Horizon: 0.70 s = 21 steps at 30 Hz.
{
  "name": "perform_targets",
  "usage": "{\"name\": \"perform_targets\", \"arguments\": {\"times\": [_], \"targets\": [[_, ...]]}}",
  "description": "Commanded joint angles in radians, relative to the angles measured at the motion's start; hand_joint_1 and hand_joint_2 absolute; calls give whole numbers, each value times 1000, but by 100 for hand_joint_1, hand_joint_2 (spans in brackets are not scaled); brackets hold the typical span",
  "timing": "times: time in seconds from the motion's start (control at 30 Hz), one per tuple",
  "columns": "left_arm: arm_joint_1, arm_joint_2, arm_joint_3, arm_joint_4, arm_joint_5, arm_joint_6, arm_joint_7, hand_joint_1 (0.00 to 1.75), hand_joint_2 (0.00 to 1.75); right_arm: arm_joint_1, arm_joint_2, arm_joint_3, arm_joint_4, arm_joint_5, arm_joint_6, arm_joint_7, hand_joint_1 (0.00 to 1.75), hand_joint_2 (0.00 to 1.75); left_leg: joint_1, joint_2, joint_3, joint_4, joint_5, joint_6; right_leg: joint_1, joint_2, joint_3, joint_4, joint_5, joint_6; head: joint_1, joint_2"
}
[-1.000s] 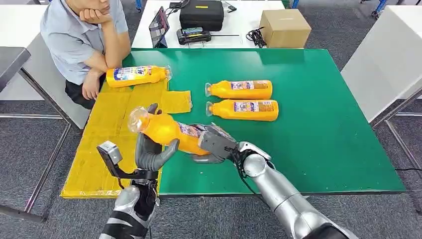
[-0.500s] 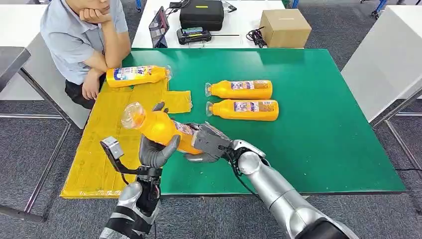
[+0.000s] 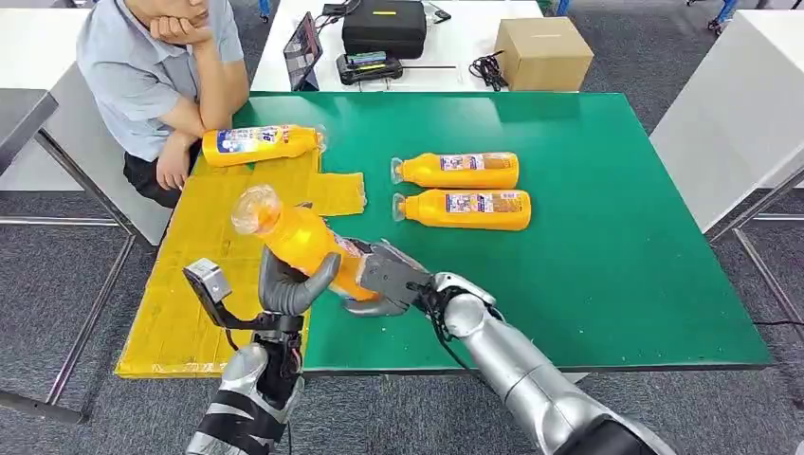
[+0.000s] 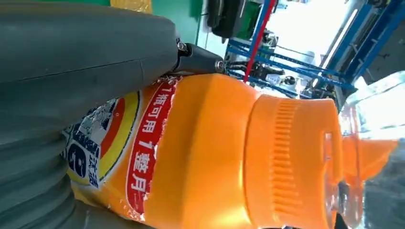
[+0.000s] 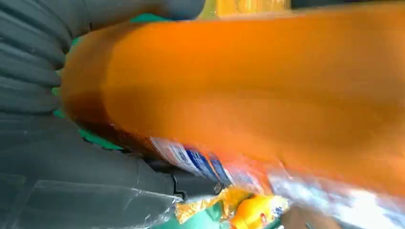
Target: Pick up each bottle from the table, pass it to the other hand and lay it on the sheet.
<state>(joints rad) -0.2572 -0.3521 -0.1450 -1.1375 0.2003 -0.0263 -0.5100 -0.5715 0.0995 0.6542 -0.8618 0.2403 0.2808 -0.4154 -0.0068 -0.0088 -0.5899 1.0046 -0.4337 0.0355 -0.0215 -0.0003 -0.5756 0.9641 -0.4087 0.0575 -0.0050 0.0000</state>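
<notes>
spanning most of the head view: a green rectangular table top (image 3: 607, 275), with a yellow crinkled sheet (image 3: 204, 237) laid over its left end as the drop zone for the bottles. seated just beyond that end, a person in a pale blue shirt (image 3: 142, 66), forearm resting near the sheet's far corner, apparently only watching. lying on the sheet near that forearm, one orange plastic bottle with a blue-and-white label (image 3: 261, 144), on its side, seemingly delivered. waiting side by side on bare green, well apart from the sheet, two more orange bottles (image 3: 460, 171) and (image 3: 466, 209), caps toward the sheet, likely still to be fetched. caught mid-handover above the near edge where sheet meets table: a fourth orange bottle with a clear cap (image 3: 299, 242), tilted, cap end raised toward the sheet. still around its base end, the right hand (image 3: 379, 280), fingers opening to release the body; curled about its middle from below, the left hand (image 3: 284, 280), thumb pressed to the label in the left wrist view. gripped by the left already, presumably so the bottle cannot drop as the right lets go.
</notes>
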Motion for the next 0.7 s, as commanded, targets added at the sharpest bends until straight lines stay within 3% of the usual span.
{"name": "perform_targets", "arguments": {"times": [0.03,0.23,0.4,0.6,0.63,0.7], "targets": [[-25,3,23,-46,-35,40,9,175,175,-31,23,-9,121,-13,-19,25,0,0,1,2,2,1,-1,-2,2,1,2,1,-1,-3,0,0],[23,3,26,-183,-304,154,53,175,175,50,-3,-76,65,16,-83,39,0,0,2,0,2,0,-1,-2,2,-1,3,0,-1,-4,0,0],[49,30,-8,-315,-1090,410,181,175,175,143,-36,-167,-47,96,-133,51,0,0,2,-1,2,0,-1,-2,2,-2,3,-1,-1,-4,0,0],[28,36,10,-328,-1392,420,293,175,175,158,-18,-230,-59,122,-135,42,0,0,1,2,1,1,-2,-3,2,1,1,1,0,-4,0,0],[21,39,5,-325,-1438,423,305,175,175,158,-15,-236,-57,127,-132,38,0,175,1,1,0,1,-1,-2,2,-1,0,0,0,-4,0,0],[-2,51,-10,-301,-1606,386,386,175,175,151,-16,-237,-45,138,-125,29,0,175,1,-1,0,0,0,-2,1,-2,0,0,0,-3,0,0]]}}
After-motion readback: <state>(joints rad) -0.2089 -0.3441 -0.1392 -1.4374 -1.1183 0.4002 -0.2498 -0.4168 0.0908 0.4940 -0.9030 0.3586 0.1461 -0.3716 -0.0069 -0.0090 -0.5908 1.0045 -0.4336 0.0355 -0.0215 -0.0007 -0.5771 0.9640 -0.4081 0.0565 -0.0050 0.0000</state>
